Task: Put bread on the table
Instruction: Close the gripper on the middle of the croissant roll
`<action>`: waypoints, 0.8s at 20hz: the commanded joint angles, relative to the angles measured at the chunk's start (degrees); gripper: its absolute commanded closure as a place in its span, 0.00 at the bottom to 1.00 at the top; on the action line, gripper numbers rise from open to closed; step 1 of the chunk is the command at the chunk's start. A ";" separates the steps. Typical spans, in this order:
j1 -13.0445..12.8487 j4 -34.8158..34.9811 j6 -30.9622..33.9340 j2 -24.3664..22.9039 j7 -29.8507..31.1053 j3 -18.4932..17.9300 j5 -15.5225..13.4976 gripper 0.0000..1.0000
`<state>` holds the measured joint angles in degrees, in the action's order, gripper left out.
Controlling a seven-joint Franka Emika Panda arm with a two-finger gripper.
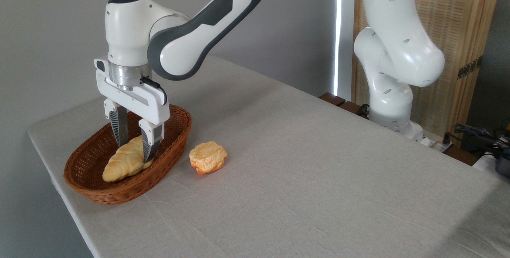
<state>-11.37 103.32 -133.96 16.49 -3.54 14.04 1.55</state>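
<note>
The white two-finger gripper (134, 144) hangs straight down into the brown oval wicker basket (85, 172), fingers pointing at the floor, a sensible way in, since the basket's raised rim leaves only the top open. Inside lies the long, braided golden-yellow bread loaf (123, 163), resting lengthwise on the basket floor, not yet on the light grey-beige cloth-covered table (318, 170) where it belongs. The jaws stand apart, one dark ribbed finger on each side of the loaf's upper end, straddling its width; whether the pads touch the crust I cannot tell. The small round orange-tinged bun (208, 157) sits on the cloth just beside the basket, clear of the action. It looks like the grasp is lined up, with the squeeze yet to come.
</note>
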 commanded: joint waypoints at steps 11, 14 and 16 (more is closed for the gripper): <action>-0.58 -0.40 -1.48 0.91 0.12 -0.07 3.20 0.57; -0.58 -0.40 -1.48 0.91 0.12 -0.07 3.20 0.57; -0.58 -0.40 -1.48 0.91 0.12 -0.07 3.20 0.57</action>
<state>-11.77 103.27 -133.99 16.67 -3.57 14.12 3.66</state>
